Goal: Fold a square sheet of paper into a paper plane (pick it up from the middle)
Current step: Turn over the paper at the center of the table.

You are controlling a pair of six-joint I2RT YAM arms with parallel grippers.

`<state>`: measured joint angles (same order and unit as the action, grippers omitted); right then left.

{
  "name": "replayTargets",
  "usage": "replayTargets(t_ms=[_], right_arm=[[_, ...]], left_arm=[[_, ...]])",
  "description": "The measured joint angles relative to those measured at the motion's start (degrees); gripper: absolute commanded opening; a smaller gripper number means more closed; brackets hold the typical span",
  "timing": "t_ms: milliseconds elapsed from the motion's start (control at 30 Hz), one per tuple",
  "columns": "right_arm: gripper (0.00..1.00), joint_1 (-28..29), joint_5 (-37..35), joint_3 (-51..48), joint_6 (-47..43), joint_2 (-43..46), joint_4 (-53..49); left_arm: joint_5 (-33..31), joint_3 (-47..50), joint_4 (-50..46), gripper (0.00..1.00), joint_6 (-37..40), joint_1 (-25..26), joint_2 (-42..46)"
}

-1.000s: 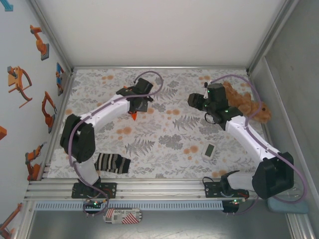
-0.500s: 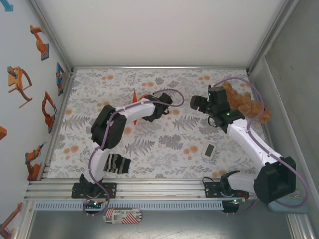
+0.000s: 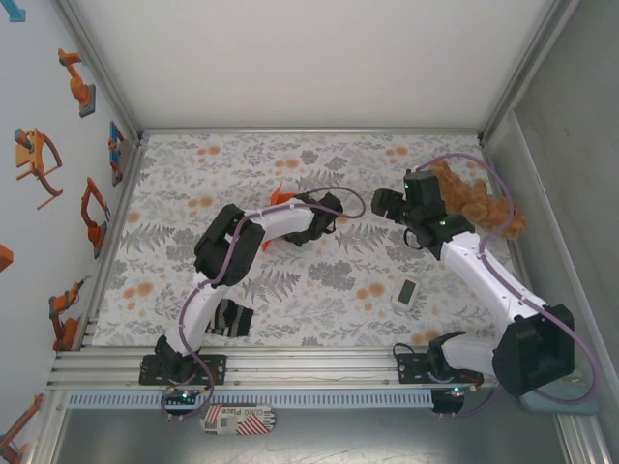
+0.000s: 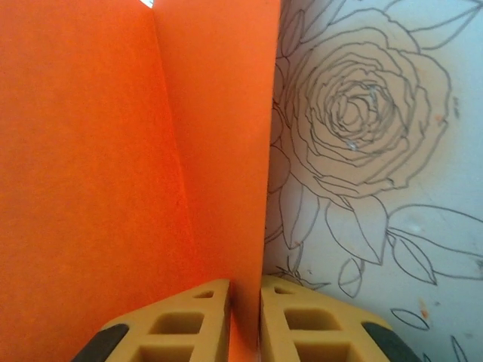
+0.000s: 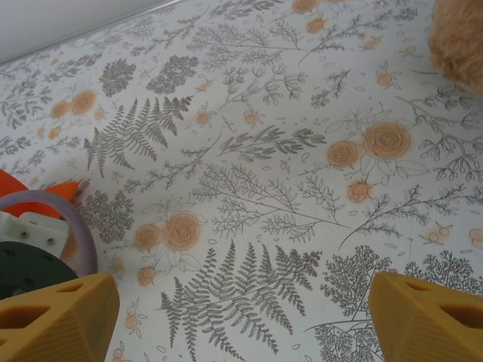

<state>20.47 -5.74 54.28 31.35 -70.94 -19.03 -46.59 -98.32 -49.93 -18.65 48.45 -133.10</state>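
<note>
Though creased, paper (image 4: 113, 166) in left pincer (image 4: 245, 294)

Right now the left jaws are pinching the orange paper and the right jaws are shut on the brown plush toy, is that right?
No. The right jaws stand wide open and hold nothing. The plush toy lies apart from them at the picture's far corner, as the right wrist view shows. The left jaws are opening around the orange paper.
</note>
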Motion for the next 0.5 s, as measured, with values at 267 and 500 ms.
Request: replayTargets(t_ms=[267,500], right_arm=[[0.84,-0.07,0.31,0.0,2.64,-1.53,-0.2],[0.84,-0.11,0.35,0.0,4.0,-1.64,-0.09]], left_arm=[[4.02,-1.42,-0.55,0.28,-0.96,0.68,0.22],[17.0,5.46,3.93,0.42,-3.58,1.11,8.44]])
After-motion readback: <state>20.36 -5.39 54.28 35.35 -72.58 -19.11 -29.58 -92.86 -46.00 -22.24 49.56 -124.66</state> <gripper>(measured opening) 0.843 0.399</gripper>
